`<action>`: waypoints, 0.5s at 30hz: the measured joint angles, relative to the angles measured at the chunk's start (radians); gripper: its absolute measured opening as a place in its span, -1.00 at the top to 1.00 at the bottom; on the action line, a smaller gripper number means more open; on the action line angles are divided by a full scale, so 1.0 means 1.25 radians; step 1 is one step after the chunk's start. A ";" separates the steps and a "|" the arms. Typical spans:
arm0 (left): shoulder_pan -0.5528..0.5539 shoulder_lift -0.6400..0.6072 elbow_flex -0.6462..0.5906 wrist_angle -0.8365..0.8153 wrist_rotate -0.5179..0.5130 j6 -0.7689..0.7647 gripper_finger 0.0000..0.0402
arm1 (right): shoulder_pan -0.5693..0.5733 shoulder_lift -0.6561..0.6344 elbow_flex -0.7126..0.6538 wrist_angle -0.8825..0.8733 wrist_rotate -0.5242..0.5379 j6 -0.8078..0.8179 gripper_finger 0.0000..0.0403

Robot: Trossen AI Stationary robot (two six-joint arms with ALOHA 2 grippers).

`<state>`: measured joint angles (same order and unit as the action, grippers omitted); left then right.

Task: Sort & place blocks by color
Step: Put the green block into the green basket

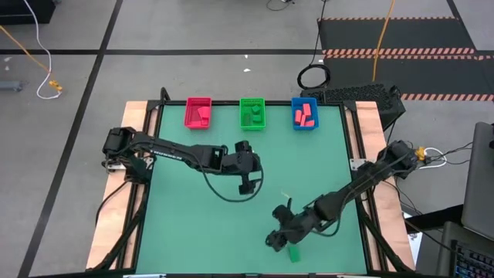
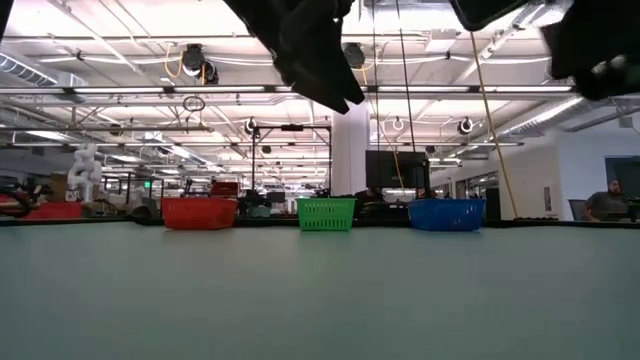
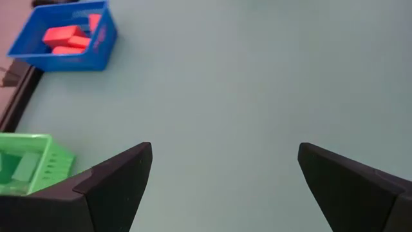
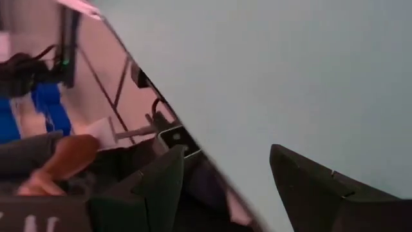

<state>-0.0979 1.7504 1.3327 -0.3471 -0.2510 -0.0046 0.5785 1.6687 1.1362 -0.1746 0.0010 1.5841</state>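
Observation:
Three bins stand in a row at the table's far edge. The red bin holds red blocks, the green bin holds green blocks, and the blue bin holds red blocks. One green block lies flat on the green table near its near edge. My right gripper hovers just left of that block; its fingers are open with nothing between them. My left gripper is over the table's middle, open and holding nothing.
A small pale thing is attached to my right gripper. The right wrist view looks past the table's near edge to the frame and cables below. A person sits far off in the room. The green surface spreads left of the grippers.

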 joint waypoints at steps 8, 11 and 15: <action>-0.067 0.000 -0.012 -0.019 0.054 0.060 -0.95 | 0.010 0.092 0.212 -0.267 -0.081 0.293 -0.11; -0.090 0.000 -0.012 -0.032 0.088 0.066 -0.95 | 0.025 0.127 0.251 -0.301 -0.109 0.392 -0.11; -0.122 0.000 -0.013 -0.043 0.108 0.070 -0.95 | 0.048 0.175 0.264 -0.298 -0.153 0.500 -0.11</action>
<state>-0.2503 1.7504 1.3167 -0.4010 -0.1162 0.0827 0.6385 1.8872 1.4662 -0.5469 -0.1902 2.2091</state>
